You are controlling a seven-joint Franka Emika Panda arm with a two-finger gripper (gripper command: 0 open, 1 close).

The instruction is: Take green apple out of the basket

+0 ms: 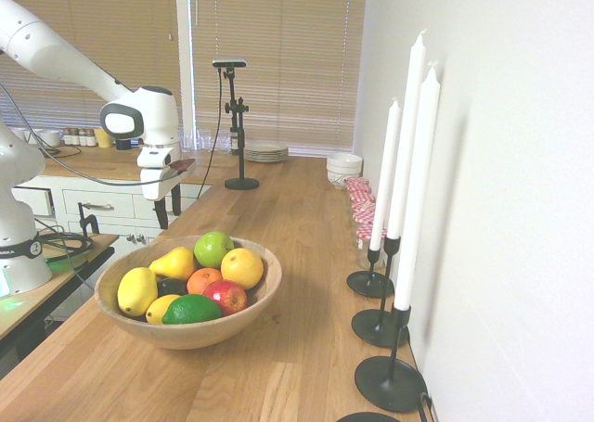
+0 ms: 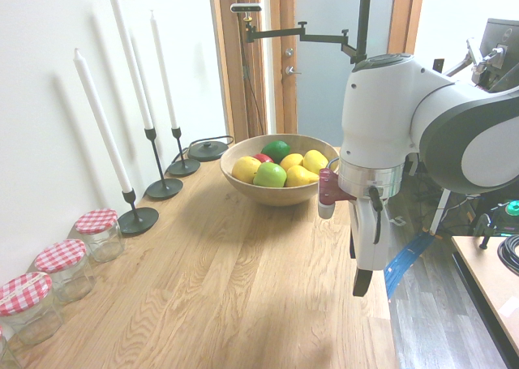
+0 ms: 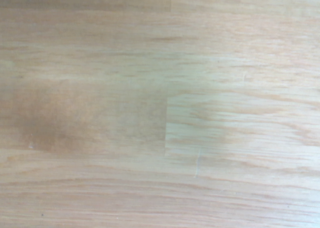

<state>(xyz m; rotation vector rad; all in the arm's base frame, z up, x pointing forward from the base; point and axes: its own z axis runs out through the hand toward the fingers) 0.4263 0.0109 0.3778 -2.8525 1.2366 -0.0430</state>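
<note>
On the wooden surface, near its middle: one basket, a wide shallow wooden bowl, heaped with fruit

- Item sought: green apple, round, pale yellow-green, at the far rim of the basket in the first exterior view. Neighbours: yellow pear just beside it, an orange fruit touching or nearly so on the other side, a smaller orange in front. Top and outer flank uncovered. No long axis; any approach angle serves.
- Other contents: lemon, dark green lime, red apple.
- Gripper: hangs above bare surface, beyond the basket on the apple's side, well apart from the rim. Fingers point down, spread fairly wide, holding nothing. Wrist view shows only wood grain.
- Governing relation: the apple lies on the side of the basket nearest the fingers, so the likely move is a short travel over the rim, then a descent.
- Open room: clear surface between gripper and basket. Three candlesticks and checked-lid jars line the wall, well apart from that path.
- Hazard, as judged: fingers closing may nudge pear or orange
</note>
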